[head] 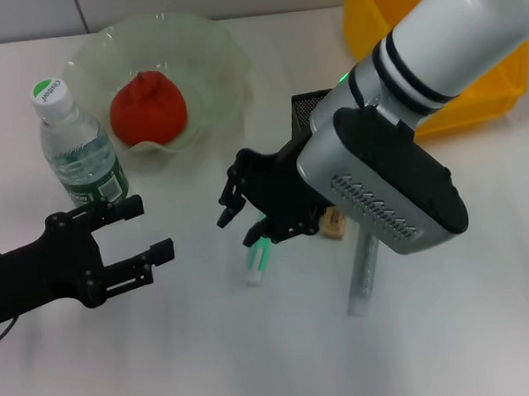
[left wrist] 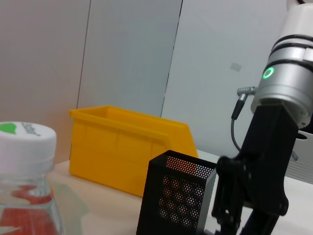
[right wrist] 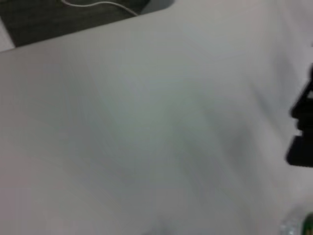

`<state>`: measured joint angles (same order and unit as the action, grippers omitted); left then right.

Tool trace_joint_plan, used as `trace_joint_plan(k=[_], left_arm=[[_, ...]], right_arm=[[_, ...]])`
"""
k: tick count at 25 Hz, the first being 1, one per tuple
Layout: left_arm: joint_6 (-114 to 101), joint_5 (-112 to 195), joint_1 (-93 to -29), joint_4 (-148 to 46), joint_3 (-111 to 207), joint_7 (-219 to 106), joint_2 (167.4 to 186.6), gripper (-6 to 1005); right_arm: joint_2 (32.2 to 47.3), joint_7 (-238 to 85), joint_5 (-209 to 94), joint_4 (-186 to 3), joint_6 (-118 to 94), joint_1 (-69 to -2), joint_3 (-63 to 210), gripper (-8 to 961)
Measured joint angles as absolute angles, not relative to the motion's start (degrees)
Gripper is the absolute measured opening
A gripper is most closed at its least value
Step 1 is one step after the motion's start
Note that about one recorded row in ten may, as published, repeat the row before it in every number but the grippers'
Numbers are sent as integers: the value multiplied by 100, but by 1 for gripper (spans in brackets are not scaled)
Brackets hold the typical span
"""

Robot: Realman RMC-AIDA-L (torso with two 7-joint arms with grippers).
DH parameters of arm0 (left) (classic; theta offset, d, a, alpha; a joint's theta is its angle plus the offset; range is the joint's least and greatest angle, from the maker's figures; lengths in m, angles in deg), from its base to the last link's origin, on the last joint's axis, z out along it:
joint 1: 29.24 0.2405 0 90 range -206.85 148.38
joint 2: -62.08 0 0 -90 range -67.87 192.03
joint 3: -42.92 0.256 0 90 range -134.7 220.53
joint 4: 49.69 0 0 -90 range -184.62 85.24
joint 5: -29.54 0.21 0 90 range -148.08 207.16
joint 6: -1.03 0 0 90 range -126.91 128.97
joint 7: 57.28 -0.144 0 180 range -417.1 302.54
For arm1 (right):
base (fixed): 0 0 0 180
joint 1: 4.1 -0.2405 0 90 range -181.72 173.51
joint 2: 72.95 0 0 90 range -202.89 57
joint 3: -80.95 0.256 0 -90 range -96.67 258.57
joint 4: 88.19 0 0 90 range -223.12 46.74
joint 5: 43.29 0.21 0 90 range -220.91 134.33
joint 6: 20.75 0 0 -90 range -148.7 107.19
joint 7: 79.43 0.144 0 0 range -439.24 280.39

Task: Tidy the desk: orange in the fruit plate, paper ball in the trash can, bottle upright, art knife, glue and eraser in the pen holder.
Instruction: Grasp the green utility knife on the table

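Note:
The orange (head: 148,107) lies in the fruit plate (head: 217,52) at the back left of the desk (head: 215,369). Beside the plate the bottle (head: 78,147) stands upright; its cap (left wrist: 25,143) fills the corner of the left wrist view. My left gripper (head: 143,233) is open, just in front of the bottle. My right gripper (head: 238,217) hangs open directly over the upper end of the art knife (head: 256,262). The eraser (head: 333,222) and the glue (head: 362,275) lie partly under the right wrist. The pen holder (head: 307,108) (left wrist: 176,196) peeks out behind that arm. The paper ball is out of view.
The yellow trash can (head: 367,13) (left wrist: 122,152) stands at the back right, largely covered by my right arm (head: 402,177). The right arm (left wrist: 274,147) towers beside the pen holder in the left wrist view. Bare desk (right wrist: 146,127) fills the right wrist view.

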<state>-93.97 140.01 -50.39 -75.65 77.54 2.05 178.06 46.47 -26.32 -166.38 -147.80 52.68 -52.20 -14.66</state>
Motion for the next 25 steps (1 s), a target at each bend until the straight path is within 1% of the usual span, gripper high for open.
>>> trace_joint_plan(k=[4,8,12,14,15,18,19,20,22,25], left_arm=[[-9409,14001,-5043,-7582,7754,211,17800,765],[-9437,14000,-5042,-7606,7737,213,17794,764],[-9482,13993,-5047,-7623,7738,209,17792,764],[-9528,13995,-5051,-7626,7735,209,17784,764],[-9528,13995,-5051,-7626,7735,209,17784,764],[-9544,13996,-5070,-7629,7730,209,17787,764],[-9551,13997,-5076,-7629,7727,209,17795,765],[-9561,13997,-5081,-7630,7726,210,17800,765],[-9586,13999,-5085,-7631,7725,208,17815,765],[-9609,14011,-5091,-7624,7762,182,17854,765]], right_arm=[[4661,-2390,-16580,-15331,5245,-4816,-1136,306],[4666,-2144,-16417,-15603,5270,-4576,-907,306],[4667,-1913,-15877,-15965,5299,-4097,-573,306],[4673,-1829,-15340,-16207,5299,-3683,-318,306],[4673,-1829,-15340,-16207,5299,-3683,-318,306],[4672,-1814,-14627,-16215,5300,-3338,-19,306],[4651,-1813,-14035,-16094,5307,-3112,147,306],[4651,-1813,-14035,-16094,5307,-3112,147,306],[4640,-1836,-13238,-15721,5408,-2823,297,306],[4645,-1858,-12827,-15381,5525,-2684,398,306]])
